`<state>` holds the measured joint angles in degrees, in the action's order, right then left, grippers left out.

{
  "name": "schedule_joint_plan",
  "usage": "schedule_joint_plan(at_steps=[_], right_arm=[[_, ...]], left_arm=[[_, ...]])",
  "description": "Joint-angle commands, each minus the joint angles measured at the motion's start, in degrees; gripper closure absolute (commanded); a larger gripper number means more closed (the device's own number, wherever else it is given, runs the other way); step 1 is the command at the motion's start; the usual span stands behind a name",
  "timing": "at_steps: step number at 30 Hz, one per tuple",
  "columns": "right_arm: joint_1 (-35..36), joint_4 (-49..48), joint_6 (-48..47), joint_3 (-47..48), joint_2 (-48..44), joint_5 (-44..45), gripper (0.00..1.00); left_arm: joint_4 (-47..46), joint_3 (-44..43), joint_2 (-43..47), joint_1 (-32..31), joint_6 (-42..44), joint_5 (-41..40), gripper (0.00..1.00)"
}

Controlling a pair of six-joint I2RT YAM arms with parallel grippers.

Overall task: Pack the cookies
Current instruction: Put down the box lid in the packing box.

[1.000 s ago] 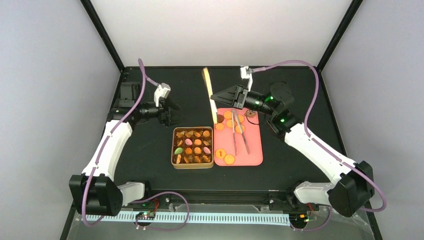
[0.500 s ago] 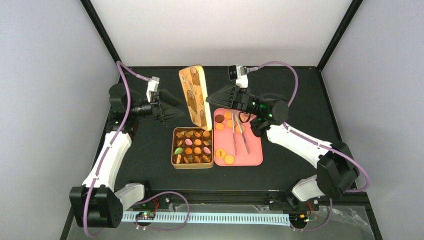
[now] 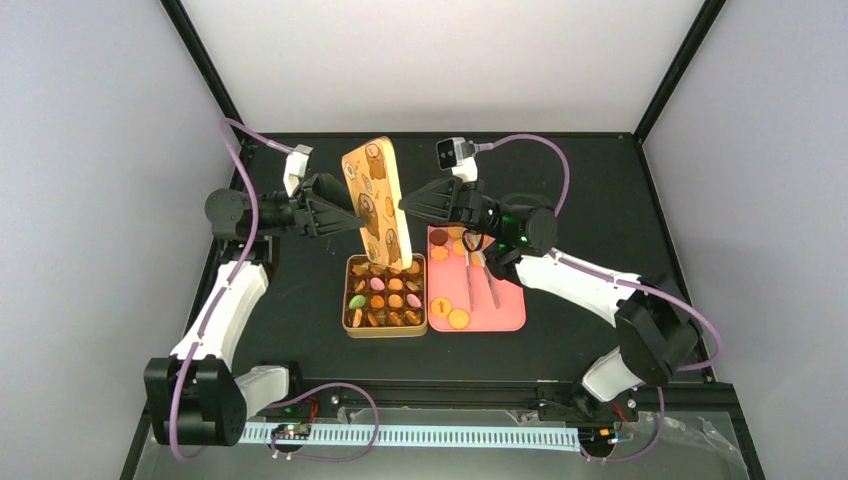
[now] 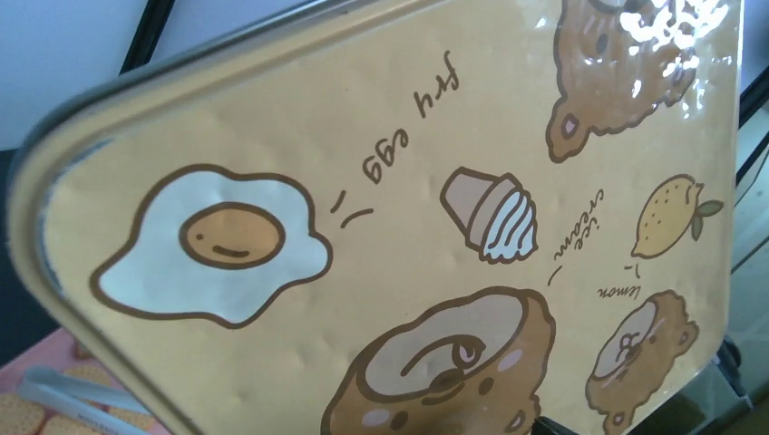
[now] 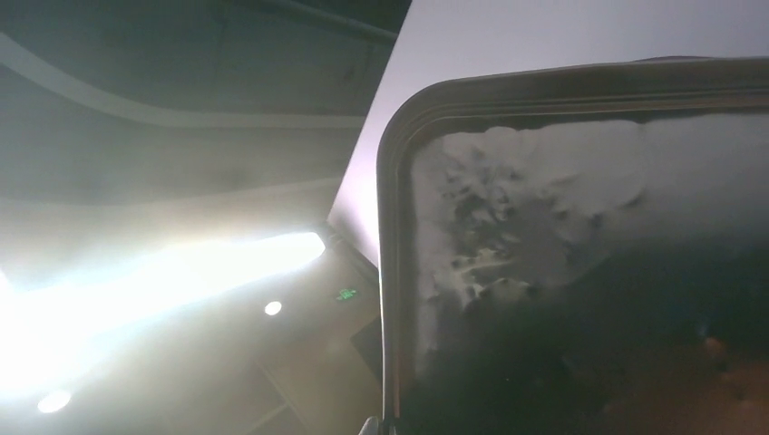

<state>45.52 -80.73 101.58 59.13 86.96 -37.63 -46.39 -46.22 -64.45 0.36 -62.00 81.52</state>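
Observation:
Cookies (image 3: pixel 385 290), orange, pink and brown, fill the square cells of the open gold tin (image 3: pixel 349 322). More orange cookies (image 3: pixel 458 318) lie on the pink tray (image 3: pixel 510 300). The tin's yellow cartoon-printed lid (image 3: pixel 375 200) stands almost upright over the tin's back edge. My right gripper (image 3: pixel 405 207) is shut on the lid's right rim; the right wrist view shows the lid's dark underside (image 5: pixel 589 272). My left gripper (image 3: pixel 352 214) stands open just left of the lid's printed face (image 4: pixel 408 227), which fills the left wrist view.
Metal tongs (image 3: pixel 482 278) lie across the pink tray among the loose cookies. A dark brown cookie (image 3: pixel 439 237) sits at the tray's back left corner. Black table (image 3: pixel 300 300) surrounds tin and tray; grey walls stand on both sides.
The right arm swung the lid left to above the tin and turned its printed face toward the left. The left gripper moved right, up to the lid.

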Motion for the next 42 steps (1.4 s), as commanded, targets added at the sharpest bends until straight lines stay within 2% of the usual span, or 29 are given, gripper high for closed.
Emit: schedule_joint_plan(at_steps=[1,4,6,12,16,18,19,23,25,29,30,33,38,42], right_arm=[[0.7,-8.8,1.3,1.7,1.6,1.7,0.99],[0.7,-10.3,1.3,0.4,1.8,2.7,0.99],[0.7,-11.0,1.2,-0.5,1.8,2.9,0.99],[0.1,-11.1,0.9,-2.6,1.8,2.1,0.99],[-2.3,-11.1,2.6,-3.4,1.8,0.0,0.99],[-4.2,-10.9,3.8,-3.4,1.9,-1.8,0.99],[-5.0,-10.6,4.3,-3.4,2.0,-2.7,0.99],[-7.0,-7.8,5.7,-0.6,4.2,-8.6,0.99],[-7.2,-7.9,6.2,-0.3,6.0,-9.8,0.99],[-7.1,-8.8,6.1,-1.7,8.4,-11.3,0.96],[-7.3,-8.4,5.8,-2.0,8.9,-12.6,0.90],[-8.1,-6.6,3.5,-4.0,9.6,-14.4,0.59],[-11.4,3.5,-3.9,-8.8,7.1,-15.3,0.39],[-13.8,8.6,-7.3,-12.3,4.8,-15.3,0.34]], left_arm=[[-19.5,0.2,-0.7,-0.1,-15.4,2.3,0.25],[-20.8,-0.6,-0.4,-0.1,-17.4,2.9,0.39],[-20.4,-1.1,0.0,-0.2,-17.8,3.2,0.45],[-17.1,-2.8,0.9,-1.2,-17.5,4.2,0.52],[-7.7,-4.1,1.9,-1.4,-11.5,6.1,0.56],[3.9,-5.4,3.1,-1.4,-3.1,7.7,0.56],[12.3,-6.8,3.7,-1.4,5.5,8.8,0.57],[67.6,-19.2,1.6,-1.0,51.1,17.0,0.61],[78.0,-22.1,-1.0,-0.6,55.6,19.3,0.63],[75.9,-20.0,-1.8,0.5,57.5,18.6,0.69],[75.0,-19.2,-1.6,0.5,56.9,17.2,0.70],[73.1,-17.4,-0.8,0.6,56.3,13.0,0.73],[70.7,-15.6,0.7,1.7,55.2,5.5,0.81],[78.3,-16.3,-0.5,1.9,61.8,-0.2,0.80]])
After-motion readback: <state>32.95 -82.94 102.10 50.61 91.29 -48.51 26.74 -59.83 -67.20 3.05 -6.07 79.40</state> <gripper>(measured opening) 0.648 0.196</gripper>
